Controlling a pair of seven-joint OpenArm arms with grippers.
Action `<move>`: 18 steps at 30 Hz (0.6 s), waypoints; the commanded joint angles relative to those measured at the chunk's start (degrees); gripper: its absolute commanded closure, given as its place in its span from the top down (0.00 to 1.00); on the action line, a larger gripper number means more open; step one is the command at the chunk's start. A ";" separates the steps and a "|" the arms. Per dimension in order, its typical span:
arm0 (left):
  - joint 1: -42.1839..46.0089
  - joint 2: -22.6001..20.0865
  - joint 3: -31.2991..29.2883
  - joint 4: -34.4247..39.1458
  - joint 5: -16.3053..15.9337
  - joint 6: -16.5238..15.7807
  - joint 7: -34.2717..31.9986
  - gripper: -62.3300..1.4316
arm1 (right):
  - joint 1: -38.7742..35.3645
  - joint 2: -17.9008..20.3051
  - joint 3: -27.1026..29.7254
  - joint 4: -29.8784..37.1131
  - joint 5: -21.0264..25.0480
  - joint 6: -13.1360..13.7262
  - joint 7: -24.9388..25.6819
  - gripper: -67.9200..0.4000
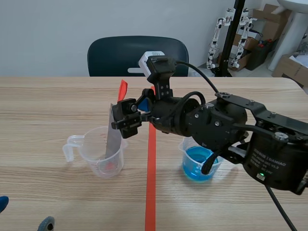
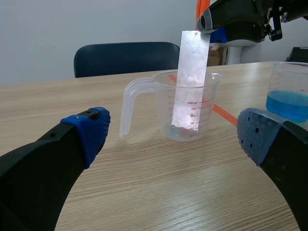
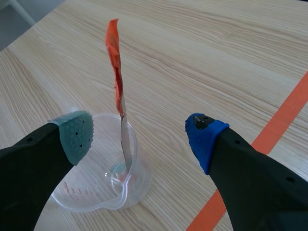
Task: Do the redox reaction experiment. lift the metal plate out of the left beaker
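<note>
Our right gripper (image 3: 139, 137), part open, straddles the metal plate (image 3: 126, 144), not yet lifted from the left beaker (image 3: 91, 192), nine o'clock of the blue beaker (image 1: 199, 163)

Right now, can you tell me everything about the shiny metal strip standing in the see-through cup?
The thin, flat, silvery metal plate has an orange-red tag at its top. It stands tilted, lower end inside the clear plastic beaker with a handle. The right gripper is open around it, fingers not touching it.

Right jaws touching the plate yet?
Apart. Right wrist view: the plate stands in the beaker between the open jaws, with a clear gap to each pad.
</note>
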 commanded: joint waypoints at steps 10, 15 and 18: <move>0.24 -0.02 -0.42 0.44 -0.15 -0.28 -2.62 0.89 | 1.44 -2.56 0.04 -1.05 0.44 -0.20 -0.26 0.60; 0.24 -0.02 -0.42 0.44 -0.15 -0.28 -2.62 0.89 | 1.44 -3.15 0.04 -2.67 0.42 -0.20 0.00 0.49; 0.24 -0.02 -0.42 0.44 -0.15 -0.28 -2.62 0.89 | 1.46 -3.13 0.07 -2.71 0.22 -0.20 0.50 0.42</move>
